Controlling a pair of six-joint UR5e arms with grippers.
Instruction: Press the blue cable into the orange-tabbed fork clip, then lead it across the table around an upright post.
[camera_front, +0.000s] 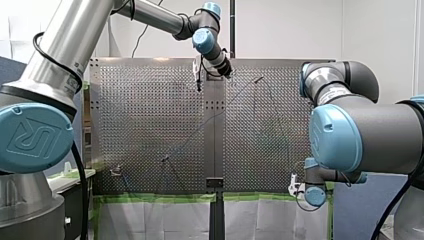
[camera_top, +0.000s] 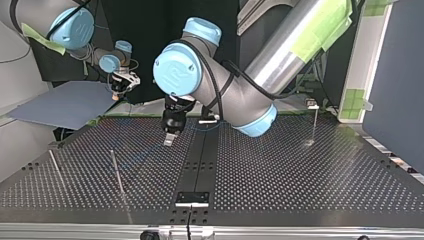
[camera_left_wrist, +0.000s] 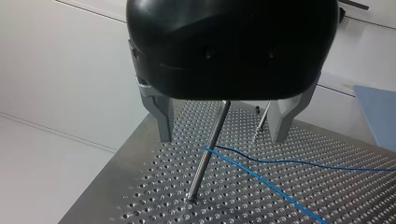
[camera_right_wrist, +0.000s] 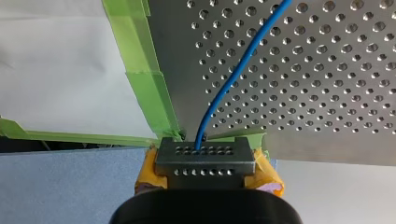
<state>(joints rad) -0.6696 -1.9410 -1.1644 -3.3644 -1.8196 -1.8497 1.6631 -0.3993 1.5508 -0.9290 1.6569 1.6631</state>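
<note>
Left tool (camera_left_wrist: 220, 137): ours, black, metal fingers (camera_left_wrist: 163, 122) spread wide, standing to either side of a thin upright metal post (camera_left_wrist: 205, 161).

Thin blue cable (camera_left_wrist: 261, 179): we see it bend at that post, both runs leading off over the perforated metal surface (camera_left_wrist: 154, 186).

Right tool (camera_right_wrist: 201, 164): ours, yellow pads (camera_right_wrist: 148, 170), clamped on a black perforated block (camera_right_wrist: 201, 156) from which the cable emerges, just beside the green tape (camera_right_wrist: 140, 70) at the surface's edge.
</note>
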